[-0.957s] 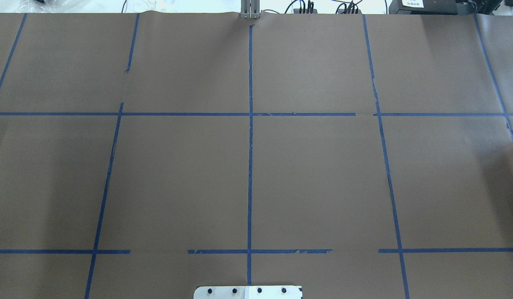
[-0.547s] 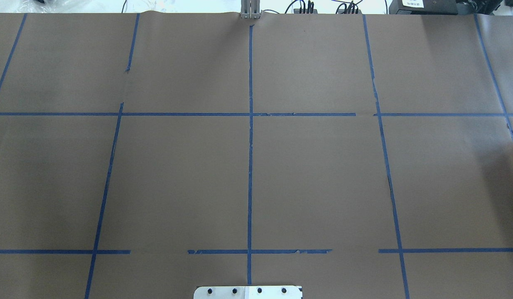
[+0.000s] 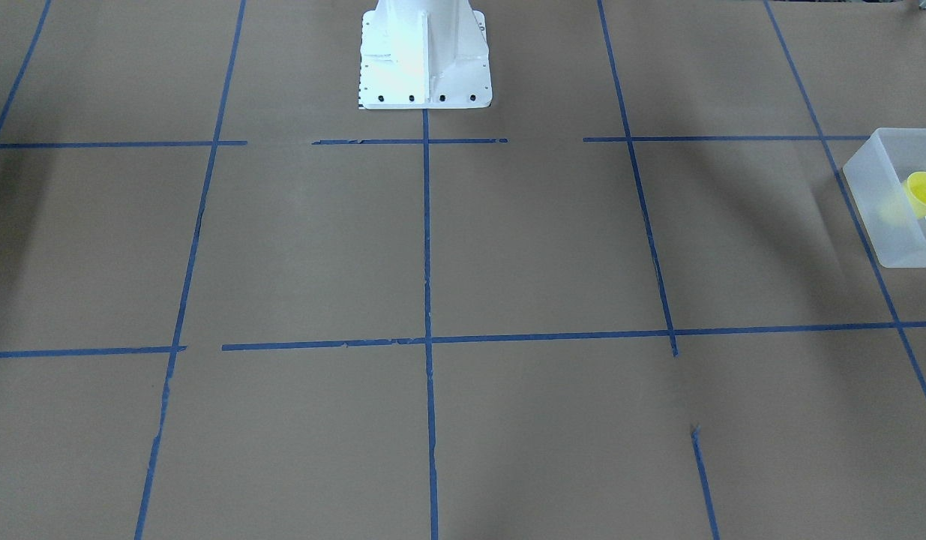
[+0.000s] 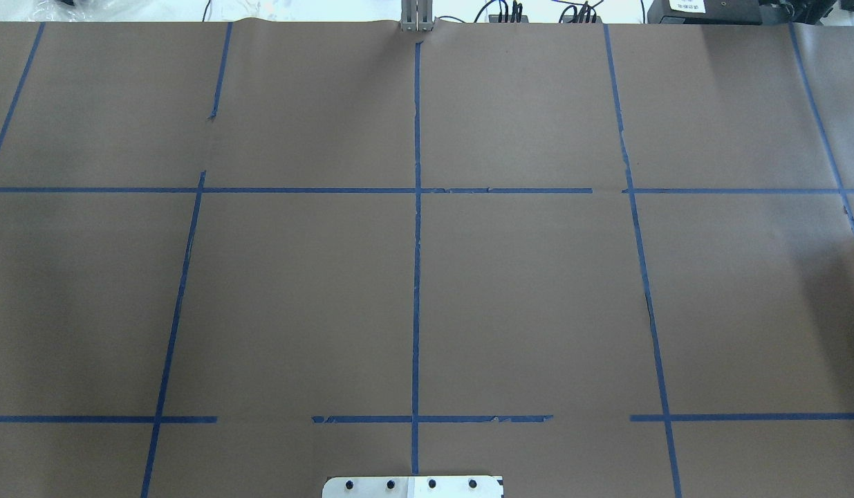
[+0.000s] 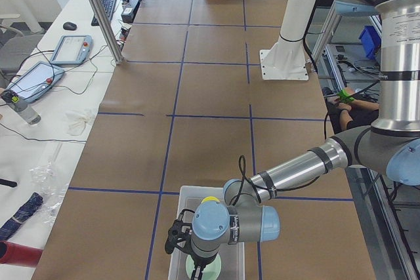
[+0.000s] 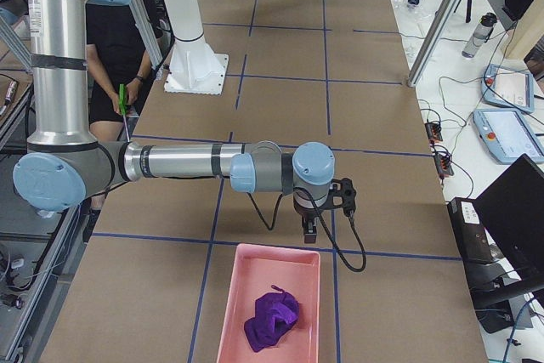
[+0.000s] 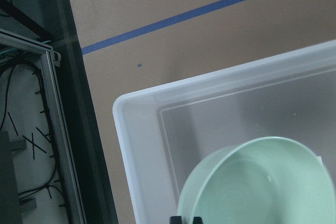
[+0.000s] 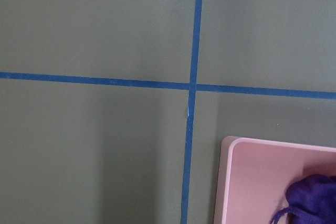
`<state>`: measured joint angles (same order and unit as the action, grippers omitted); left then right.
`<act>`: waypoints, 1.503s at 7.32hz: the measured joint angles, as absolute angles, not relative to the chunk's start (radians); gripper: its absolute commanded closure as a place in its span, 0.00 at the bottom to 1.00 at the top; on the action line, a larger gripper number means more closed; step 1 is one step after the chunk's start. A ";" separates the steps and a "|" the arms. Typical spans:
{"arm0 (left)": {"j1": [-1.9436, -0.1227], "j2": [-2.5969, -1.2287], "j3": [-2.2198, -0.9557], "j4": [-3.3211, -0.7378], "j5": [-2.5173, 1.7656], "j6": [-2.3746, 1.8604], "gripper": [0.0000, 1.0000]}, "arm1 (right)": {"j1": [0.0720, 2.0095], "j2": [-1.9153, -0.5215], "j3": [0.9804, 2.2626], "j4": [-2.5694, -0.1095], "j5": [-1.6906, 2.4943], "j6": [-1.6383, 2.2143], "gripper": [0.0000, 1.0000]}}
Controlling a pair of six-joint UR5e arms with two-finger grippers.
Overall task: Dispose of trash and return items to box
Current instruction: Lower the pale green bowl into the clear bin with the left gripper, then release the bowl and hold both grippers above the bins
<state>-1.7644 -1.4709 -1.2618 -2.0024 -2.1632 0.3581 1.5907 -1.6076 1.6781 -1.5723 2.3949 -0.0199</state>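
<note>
Mint-green bowl [image 7: 257,182] round, glossy | left claw [image 7: 186,220] opening at rim | right claw [image 6: 309,229] cannot tell

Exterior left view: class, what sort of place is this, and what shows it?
Probably a robotics lab: a robot arm over a paper-covered table gridded with blue tape, and teach pendants on the side bench.

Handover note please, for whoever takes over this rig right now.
Left gripper: above the frosted tub, at the mint-green bowl rim; grip unclear.
Right gripper: near the pink tray that holds the purple cloth; state unclear.
Done: yellow cup lies in the tub; the bowl is inside its walls.
Left: likely confirm bowl release, then retract both arms.
</note>
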 measured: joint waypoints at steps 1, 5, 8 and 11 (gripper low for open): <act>-1.764 -1.472 -1.268 -2.006 -2.164 0.354 0.00 | 1.591 -1.608 1.678 -1.572 2.395 -0.020 0.00; -1.763 -1.495 -1.438 -1.919 -2.169 0.266 0.00 | 1.591 -1.608 1.675 -1.572 2.395 -0.020 0.00; -1.734 -1.511 -1.631 -1.633 -2.229 0.164 0.00 | 1.591 -1.607 1.679 -1.572 2.395 -0.021 0.00; -1.650 -1.510 -1.695 -1.581 -2.293 0.099 0.00 | 1.591 -1.607 1.682 -1.572 2.395 -0.019 0.00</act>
